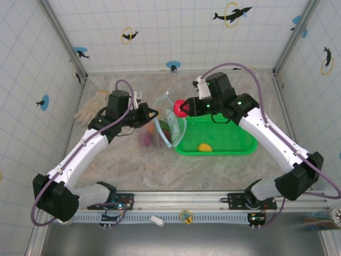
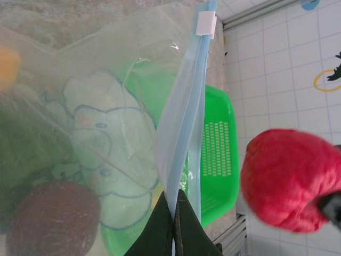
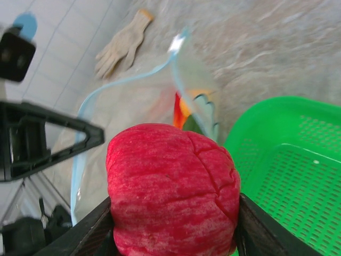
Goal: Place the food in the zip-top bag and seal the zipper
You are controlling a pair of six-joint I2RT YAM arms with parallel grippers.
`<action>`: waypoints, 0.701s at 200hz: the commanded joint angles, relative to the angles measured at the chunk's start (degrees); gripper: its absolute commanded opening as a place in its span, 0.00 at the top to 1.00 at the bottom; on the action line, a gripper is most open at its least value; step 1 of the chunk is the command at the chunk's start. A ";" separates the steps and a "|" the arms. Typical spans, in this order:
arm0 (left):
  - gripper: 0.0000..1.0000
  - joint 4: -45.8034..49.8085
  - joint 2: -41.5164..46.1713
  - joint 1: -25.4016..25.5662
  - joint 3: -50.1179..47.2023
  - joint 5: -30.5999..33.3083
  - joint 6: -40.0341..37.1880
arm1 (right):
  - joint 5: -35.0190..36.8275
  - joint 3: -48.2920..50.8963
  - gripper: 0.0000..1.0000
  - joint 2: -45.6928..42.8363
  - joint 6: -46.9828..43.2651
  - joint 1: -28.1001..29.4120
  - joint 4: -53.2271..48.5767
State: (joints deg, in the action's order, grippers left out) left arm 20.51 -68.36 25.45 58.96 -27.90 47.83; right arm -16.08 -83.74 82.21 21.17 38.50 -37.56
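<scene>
Right gripper is holding a red fruit just beside the bag mouth.
Left gripper is pinching the blue zipper, keeping the bag upright against the green basket. The right jaws are gripping the fruit about half-spread. The mouth is looking narrow, so the fruit risks catching the rim and falling outside.

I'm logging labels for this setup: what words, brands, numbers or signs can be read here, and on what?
No readable text.
zip-top bag: pale cartoon print, no letters.
Wall stickers: dolphin pictures, no words.
Yellow tag, bottom centre of the top view: too small to read.
</scene>
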 commanded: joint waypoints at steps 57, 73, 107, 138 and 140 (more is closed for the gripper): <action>1.00 -0.80 0.08 0.30 2.03 -1.21 -1.11 | 11.14 -7.77 0.45 13.46 -1.80 10.50 0.96; 1.00 -0.74 0.30 0.30 1.97 -1.12 -1.25 | 11.79 -9.00 0.45 16.08 -0.62 11.21 2.42; 1.00 -0.29 0.63 0.33 2.12 -0.68 -1.43 | 13.49 -9.39 0.44 20.23 2.64 11.63 7.19; 1.00 0.35 0.50 0.30 2.89 0.20 -1.77 | 15.20 -8.79 0.43 22.66 4.38 11.65 9.78; 1.00 0.39 0.46 0.30 2.97 0.26 -1.84 | 15.20 -8.67 0.43 22.71 4.47 11.63 10.09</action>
State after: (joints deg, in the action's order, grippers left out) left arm 20.51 -68.36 25.41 59.53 -27.11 47.77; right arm -3.18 -90.50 103.15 23.20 49.91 -32.88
